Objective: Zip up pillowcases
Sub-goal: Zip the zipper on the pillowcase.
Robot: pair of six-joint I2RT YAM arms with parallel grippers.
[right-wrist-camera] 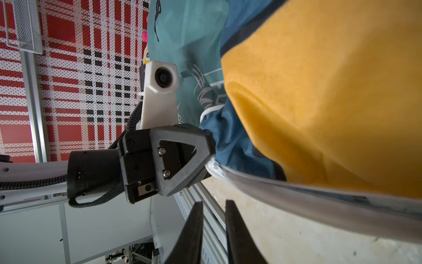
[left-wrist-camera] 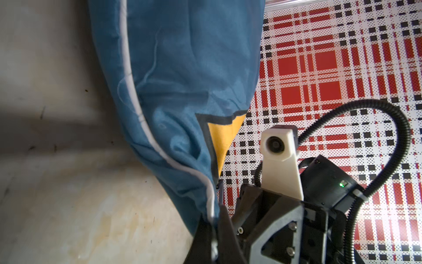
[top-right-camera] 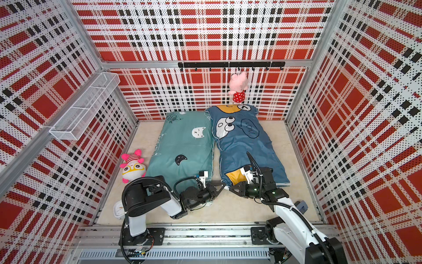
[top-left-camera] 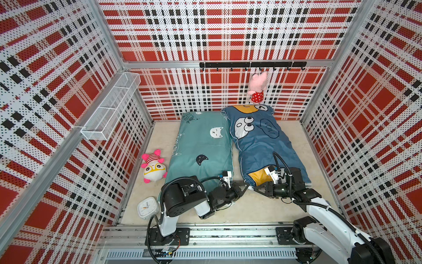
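Note:
Two pillowcases lie side by side on the floor in both top views: a teal one with cat faces (top-left-camera: 201, 146) (top-right-camera: 182, 146) and a blue one with googly-eyed faces (top-left-camera: 262, 141) (top-right-camera: 242, 141). My left gripper (top-left-camera: 245, 185) (left-wrist-camera: 213, 225) is shut on the blue case's near-left corner, pinching the white-piped fabric (left-wrist-camera: 178, 68). My right gripper (top-left-camera: 257, 189) (right-wrist-camera: 213, 201) faces it, just off the blue case's near edge beside the yellow patch (right-wrist-camera: 319, 91). Its fingers stand a narrow gap apart with nothing between them. A pale edge band (right-wrist-camera: 308, 194) of the case runs just beyond the fingertips.
A plush toy with yellow glasses (top-left-camera: 153, 168) and a white clock (top-left-camera: 148, 207) lie left of the teal case. A pink pig plush (top-left-camera: 257, 86) hangs from the hook rail (top-left-camera: 228, 65) on the back wall. A wire basket (top-left-camera: 112, 107) juts from the left wall.

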